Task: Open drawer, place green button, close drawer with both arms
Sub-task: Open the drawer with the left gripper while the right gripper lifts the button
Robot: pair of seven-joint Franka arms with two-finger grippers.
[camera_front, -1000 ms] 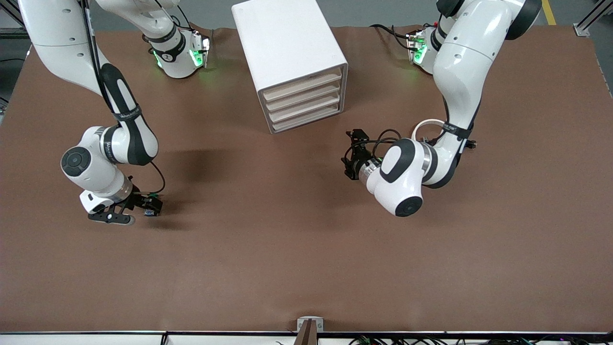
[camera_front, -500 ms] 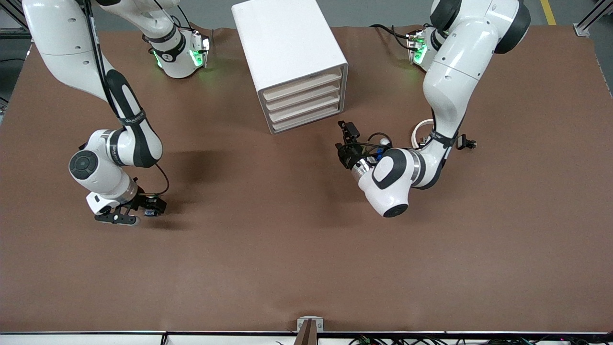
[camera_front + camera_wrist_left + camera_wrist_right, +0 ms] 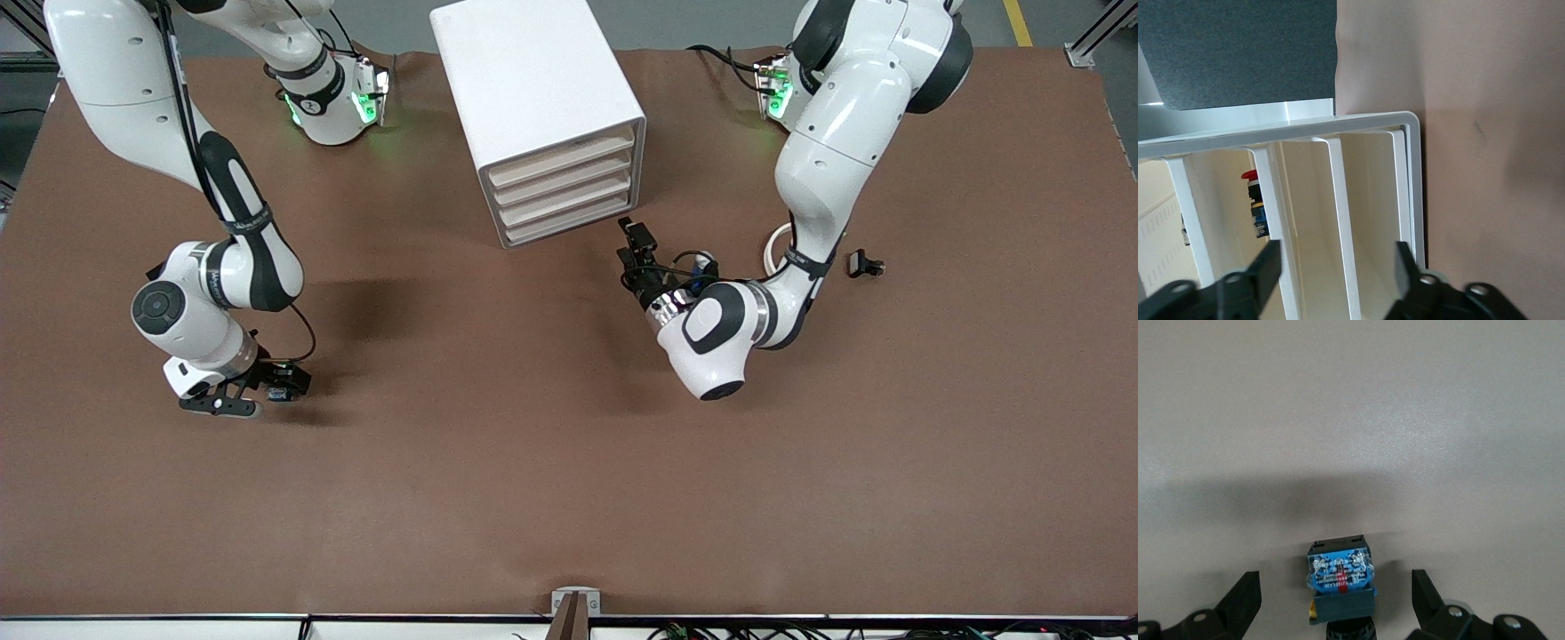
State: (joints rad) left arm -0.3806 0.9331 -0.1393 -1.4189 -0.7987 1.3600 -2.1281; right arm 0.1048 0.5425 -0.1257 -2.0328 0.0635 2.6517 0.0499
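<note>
L gripper [image 3: 628, 242] moved in toward cabinet [image 3: 533, 98] drawer fronts, fingers apart, nothing held; R gripper [image 3: 267, 387] spread around button [image 3: 1339, 575]; nxt: grab drawer [image 3: 564, 219] edge, pull.

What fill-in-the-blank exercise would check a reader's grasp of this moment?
1. The cabinet has ____ drawers, all shut.
2. The right hand, fingers open, straddles the ____ lying on the table.
3. The left hand hangs in front of the drawers with its fingers ____.

Missing words: four; button; open.
</note>
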